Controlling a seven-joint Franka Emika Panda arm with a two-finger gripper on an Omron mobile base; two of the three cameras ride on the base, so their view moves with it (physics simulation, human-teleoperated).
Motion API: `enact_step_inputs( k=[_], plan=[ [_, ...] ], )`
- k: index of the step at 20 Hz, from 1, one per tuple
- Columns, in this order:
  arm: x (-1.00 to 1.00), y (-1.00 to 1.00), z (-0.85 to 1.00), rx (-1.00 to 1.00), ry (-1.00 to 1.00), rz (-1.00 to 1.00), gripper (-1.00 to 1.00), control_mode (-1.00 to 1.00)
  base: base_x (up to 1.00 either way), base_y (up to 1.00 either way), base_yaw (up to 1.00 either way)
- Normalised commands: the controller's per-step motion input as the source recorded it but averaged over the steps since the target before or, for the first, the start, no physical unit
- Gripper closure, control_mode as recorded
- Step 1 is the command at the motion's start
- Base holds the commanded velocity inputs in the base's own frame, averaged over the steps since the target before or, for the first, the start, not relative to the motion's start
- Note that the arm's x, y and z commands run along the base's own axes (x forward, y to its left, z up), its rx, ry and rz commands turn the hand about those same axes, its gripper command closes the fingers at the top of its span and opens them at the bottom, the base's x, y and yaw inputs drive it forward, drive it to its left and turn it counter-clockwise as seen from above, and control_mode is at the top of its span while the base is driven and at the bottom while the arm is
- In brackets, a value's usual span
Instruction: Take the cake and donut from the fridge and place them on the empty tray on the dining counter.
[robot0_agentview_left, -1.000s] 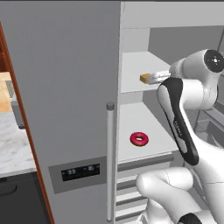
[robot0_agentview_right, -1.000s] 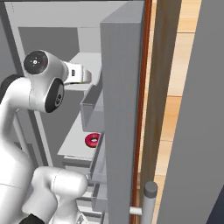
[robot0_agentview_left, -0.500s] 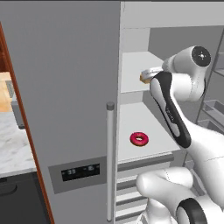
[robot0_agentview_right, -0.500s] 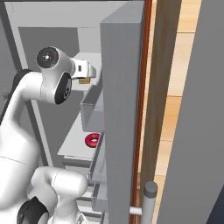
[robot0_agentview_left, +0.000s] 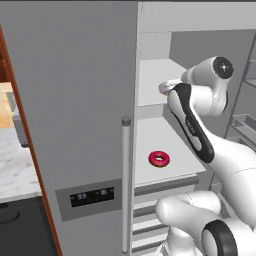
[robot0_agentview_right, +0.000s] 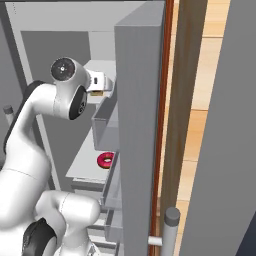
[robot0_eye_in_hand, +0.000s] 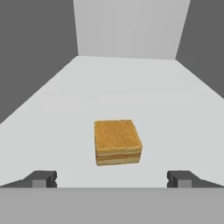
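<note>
Inside the fridge (robot0_agentview_left: 90, 100), the hand (robot0_eye_in_hand: 111, 179) has neared the cake (robot0_eye_in_hand: 117, 141).

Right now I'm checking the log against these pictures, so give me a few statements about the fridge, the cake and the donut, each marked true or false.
1. The cake lies on a white shelf in the fridge. True.
2. The hand is shut on the cake. False: its fingertips stand wide apart, with the cake ahead of them.
3. The donut lies on the shelf below the cake's. True.
4. The donut has blue icing. False: it is pink-red.
5. The fridge door by the shelves is closed. False: it stands open.
</note>
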Motion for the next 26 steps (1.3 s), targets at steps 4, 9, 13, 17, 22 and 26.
enact_step_inputs(
  k=[4, 9, 13, 17, 22, 26],
  plan=[
    [0.34, 0.0, -0.06, 0.0, 0.0, 0.0, -1.0, -1.0, 0.0, 0.0, 0.0],
    [0.35, 0.0, -0.05, 0.0, 0.01, 0.0, -1.0, -1.0, 0.0, 0.0, 0.0],
    [0.25, 0.0, -0.07, 0.0, 0.0, 0.0, -1.0, -1.0, 0.0, 0.0, 0.0],
    [0.21, 0.0, -0.16, 0.0, 0.01, 0.0, -1.0, -1.0, 0.0, 0.0, 0.0],
    [0.22, 0.0, -0.23, 0.0, 0.02, 0.0, -1.0, -1.0, 0.0, 0.0, 0.0],
    [0.24, 0.0, -0.12, 0.0, 0.0, 0.0, -1.0, -1.0, 0.0, 0.0, 0.0]
  ],
)
